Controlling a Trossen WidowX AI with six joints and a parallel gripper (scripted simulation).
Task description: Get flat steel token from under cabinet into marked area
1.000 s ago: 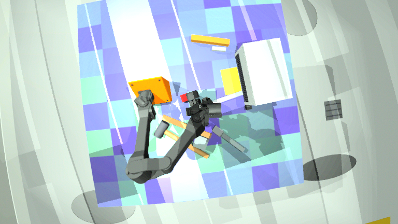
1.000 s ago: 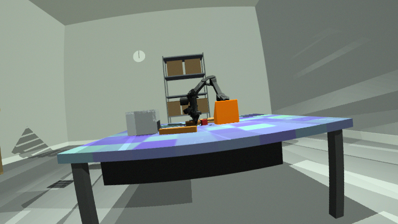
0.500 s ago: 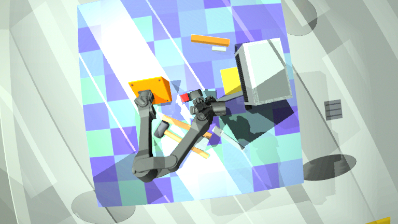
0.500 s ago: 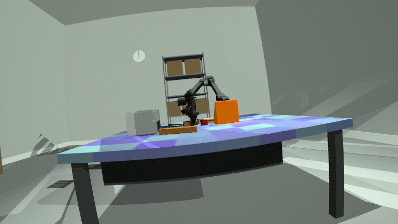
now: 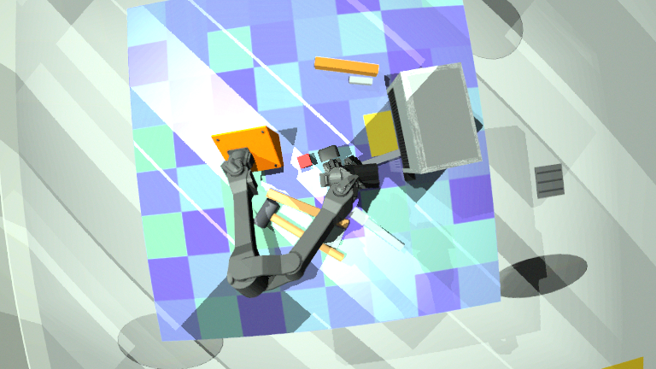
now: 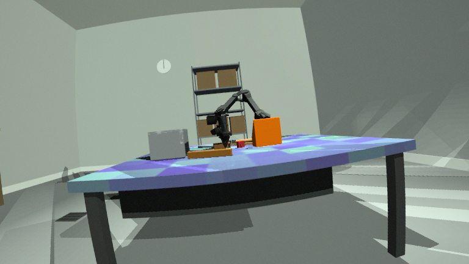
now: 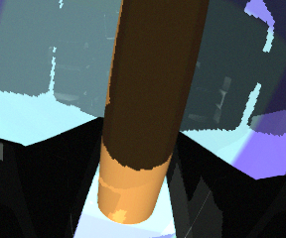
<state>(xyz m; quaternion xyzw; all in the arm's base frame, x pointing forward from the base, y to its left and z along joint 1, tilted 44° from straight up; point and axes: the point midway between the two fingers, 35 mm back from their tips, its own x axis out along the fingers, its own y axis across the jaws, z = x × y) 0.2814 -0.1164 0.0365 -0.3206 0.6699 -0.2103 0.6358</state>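
Note:
The cabinet [image 5: 442, 118] [image 6: 167, 145] is a grey box with dark vent slots [image 5: 399, 130] along its front. The yellow marked area [image 5: 379, 132] lies directly in front. No token can be made out; the slots are too small and dark to show one. My gripper [image 5: 336, 175] [image 6: 225, 143] [image 7: 136, 131] points down, low over the table, left of the cabinet in the top view. It is shut on a round wooden handle [image 7: 143, 99]. A flat grey strip [image 5: 384, 157] runs from beneath the gripper to the cabinet's front, beside the yellow area; its join to the handle is hidden.
A red cube [image 5: 304, 161] [image 6: 240, 143] lies near the gripper. A black-headed mallet [image 5: 266, 213], another wooden rod [image 5: 292, 202] and a pale strip [image 5: 379, 229] lie below it in the top view. An orange bar [image 5: 346, 66] [image 6: 209, 153] and a white block [image 5: 360, 80] lie beyond the yellow area.

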